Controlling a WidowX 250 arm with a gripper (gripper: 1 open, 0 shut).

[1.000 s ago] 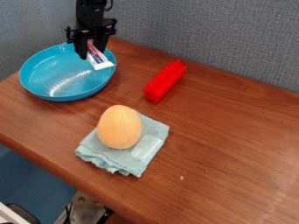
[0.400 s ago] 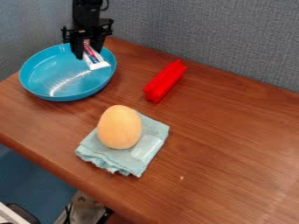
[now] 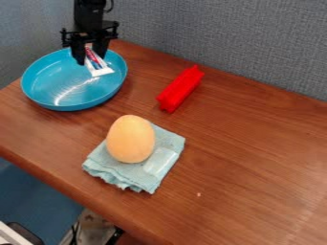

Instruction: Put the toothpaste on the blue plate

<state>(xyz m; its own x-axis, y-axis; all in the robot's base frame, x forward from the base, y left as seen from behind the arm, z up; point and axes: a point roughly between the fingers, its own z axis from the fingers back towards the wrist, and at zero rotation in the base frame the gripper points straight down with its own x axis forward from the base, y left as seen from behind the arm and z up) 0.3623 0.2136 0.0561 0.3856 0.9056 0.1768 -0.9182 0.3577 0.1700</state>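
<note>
Claw (image 3: pixel 91 57): shifted slightly toward 9 o'clock since earlier frame; clamped narrow on toothpaste (image 3: pixel 102 65), above blue plate (image 3: pixel 57 91) rim at 1 o'clock.

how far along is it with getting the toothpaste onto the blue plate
Done: the toothpaste is picked up and carried to the far rim of the blue plate. In hand: the gripper is shut on the tube, which hangs tilted over the plate. Left: lower it, open the jaws and pull away. Whether its tip already touches the plate I cannot tell.
</note>
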